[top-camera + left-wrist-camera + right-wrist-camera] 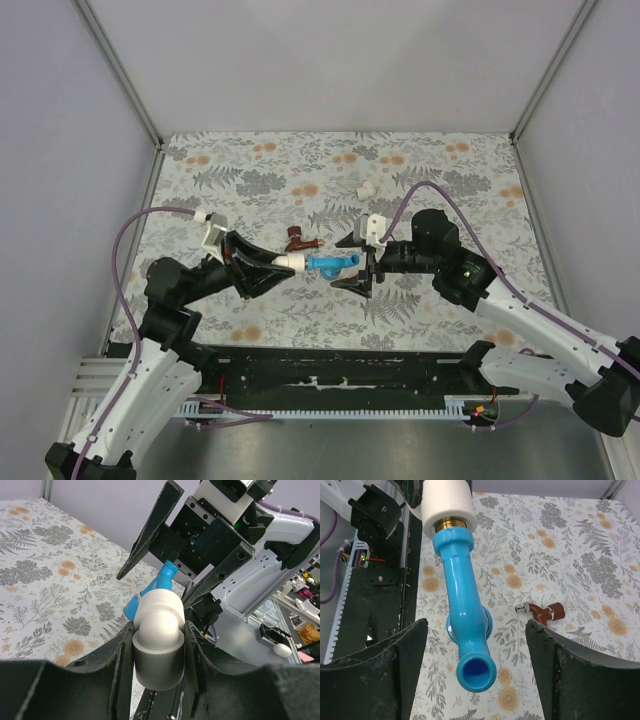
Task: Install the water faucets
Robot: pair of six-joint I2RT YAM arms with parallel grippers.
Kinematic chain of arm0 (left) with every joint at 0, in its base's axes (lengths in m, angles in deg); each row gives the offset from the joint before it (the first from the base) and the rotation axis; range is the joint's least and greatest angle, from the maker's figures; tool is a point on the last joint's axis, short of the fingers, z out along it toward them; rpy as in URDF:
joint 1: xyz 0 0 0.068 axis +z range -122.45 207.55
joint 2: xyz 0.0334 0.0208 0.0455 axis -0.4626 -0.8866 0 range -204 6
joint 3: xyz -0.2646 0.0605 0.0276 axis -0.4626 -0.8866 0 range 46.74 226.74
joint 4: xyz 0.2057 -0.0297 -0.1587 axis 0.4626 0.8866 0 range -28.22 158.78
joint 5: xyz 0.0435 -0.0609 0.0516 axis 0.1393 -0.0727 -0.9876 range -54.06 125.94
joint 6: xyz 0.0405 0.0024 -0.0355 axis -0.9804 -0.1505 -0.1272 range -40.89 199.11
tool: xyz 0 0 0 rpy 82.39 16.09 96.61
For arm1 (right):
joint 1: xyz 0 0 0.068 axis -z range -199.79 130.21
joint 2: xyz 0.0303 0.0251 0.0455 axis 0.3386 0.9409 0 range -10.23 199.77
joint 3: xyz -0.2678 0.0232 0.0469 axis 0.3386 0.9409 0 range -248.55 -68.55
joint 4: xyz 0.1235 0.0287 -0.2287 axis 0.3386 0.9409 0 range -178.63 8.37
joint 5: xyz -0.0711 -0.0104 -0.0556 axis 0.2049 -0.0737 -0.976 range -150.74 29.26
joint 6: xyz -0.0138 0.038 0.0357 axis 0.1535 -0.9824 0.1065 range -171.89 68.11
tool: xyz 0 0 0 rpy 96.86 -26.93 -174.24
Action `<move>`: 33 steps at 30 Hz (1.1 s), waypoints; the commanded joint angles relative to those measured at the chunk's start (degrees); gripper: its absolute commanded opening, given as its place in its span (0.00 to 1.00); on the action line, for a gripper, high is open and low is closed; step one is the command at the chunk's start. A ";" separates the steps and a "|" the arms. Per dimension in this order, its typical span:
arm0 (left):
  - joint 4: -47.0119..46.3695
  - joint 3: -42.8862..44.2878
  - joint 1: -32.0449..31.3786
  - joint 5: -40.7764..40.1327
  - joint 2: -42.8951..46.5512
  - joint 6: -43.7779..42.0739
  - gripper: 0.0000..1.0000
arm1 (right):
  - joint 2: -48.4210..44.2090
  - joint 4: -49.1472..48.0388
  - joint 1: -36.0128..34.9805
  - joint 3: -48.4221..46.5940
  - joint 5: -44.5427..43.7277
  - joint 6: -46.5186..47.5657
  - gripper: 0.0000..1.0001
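My left gripper is shut on a white elbow fitting. The bright blue faucet is screwed into that fitting and sticks out to the right, above the table. It also shows in the right wrist view, spout end toward the camera, between the fingers without touching them. My right gripper is open, its fingers on either side of the blue faucet's free end. The dark red-brown faucet lies loose on the floral table just behind; it shows in the right wrist view.
A small white stubby fitting lies on the floral table farther back. A black rail runs along the near edge. Grey walls enclose the table on three sides.
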State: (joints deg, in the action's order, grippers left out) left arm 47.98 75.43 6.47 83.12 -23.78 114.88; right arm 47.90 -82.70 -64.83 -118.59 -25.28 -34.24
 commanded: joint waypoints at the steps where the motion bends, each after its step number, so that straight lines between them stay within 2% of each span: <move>1: -6.15 0.32 0.16 1.34 -0.28 2.29 0.02 | 1.63 -8.13 -0.05 -0.23 4.44 -5.78 0.82; 3: -6.67 0.40 0.25 0.99 -0.45 1.59 0.02 | 2.25 -8.39 -0.05 -0.49 4.70 -7.10 0.77; 5: -6.76 0.93 0.25 0.81 -0.37 -0.60 0.02 | 2.51 -8.57 -0.14 -0.76 4.00 -9.02 0.65; 8: -5.02 2.33 0.25 2.91 -0.63 -9.54 0.02 | 2.86 -9.36 0.04 -1.11 1.55 -14.73 0.36; 11: -0.80 4.62 0.16 6.77 -0.46 -23.24 0.02 | 4.27 -7.87 0.74 -2.86 1.10 -21.84 0.08; 12: 0.87 5.58 0.16 7.66 -0.11 -27.12 0.02 | 4.62 -7.61 1.09 -3.30 1.10 -24.39 0.06; 16: 10.96 9.88 0.16 8.89 0.95 -46.01 0.02 | 6.90 -9.79 3.28 -3.75 3.72 -38.26 0.03; 22: 19.33 11.39 -0.45 11.27 0.60 -56.23 0.02 | 14.10 -24.88 6.80 -1.64 16.02 -61.38 0.01; 26: 19.87 9.20 -0.45 10.39 2.62 -57.74 0.02 | 20.35 -38.35 7.42 -1.02 22.36 -75.81 0.00; 30: 18.64 6.65 -0.45 6.18 5.25 -55.91 0.02 | 21.15 -36.54 7.42 -2.07 22.03 -74.44 0.01; 33: 16.36 4.98 -0.54 3.55 6.40 -51.35 0.02 | 19.31 -24.78 7.51 -4.44 18.95 -65.33 0.25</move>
State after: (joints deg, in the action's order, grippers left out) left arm 67.94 82.51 6.69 87.75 -19.08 65.11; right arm 69.38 -113.23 -57.94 -118.97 2.15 -98.23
